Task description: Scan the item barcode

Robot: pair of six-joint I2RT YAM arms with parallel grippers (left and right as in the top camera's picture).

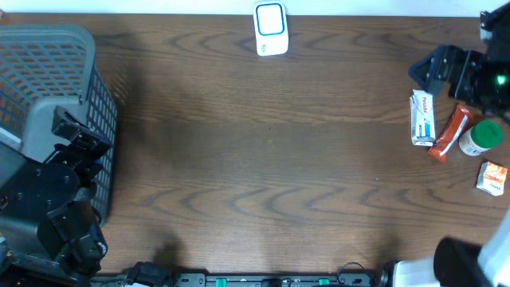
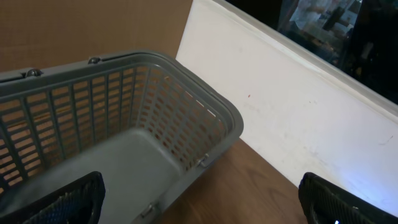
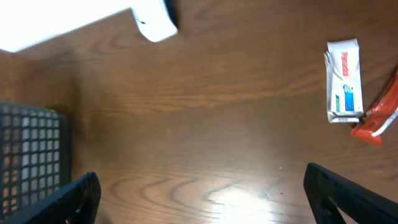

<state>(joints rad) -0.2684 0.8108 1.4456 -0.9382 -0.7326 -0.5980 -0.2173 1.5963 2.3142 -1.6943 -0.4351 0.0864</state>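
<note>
The items for scanning lay in a loose cluster at the right edge of the table (image 1: 263, 159). There was a flat white carton (image 1: 421, 118) with red lettering and a blue-green patch. A glossy orange sachet (image 1: 449, 133) slanted against the carton's lower end. Just beside the sachet was a round white bottle (image 1: 481, 137) with a green cap. A small crumpled orange-and-white packet (image 1: 493, 177) lay a little apart, close to the edge of the frame. No barcode could be made out on any of them.

The scanner (image 1: 271, 29), a smooth white rounded block with a blue-rimmed window, stood at the far edge near the middle, well apart from the cluster. Bare dark wood grain lay between them.

The right gripper (image 3: 202, 199) hung above the table with its jaws spread wide, holding nothing. Only its dark ribbed fingertips showed, in the lower corners of its wrist view. The right arm (image 1: 470, 76) overlapped the upper right corner just above the carton.

At the far left stood a grey plastic lattice basket (image 1: 56, 48). The left gripper (image 2: 202, 199) was over it, its jaws likewise wide and empty. The left arm (image 1: 56, 207) covered the basket's near side.
</note>
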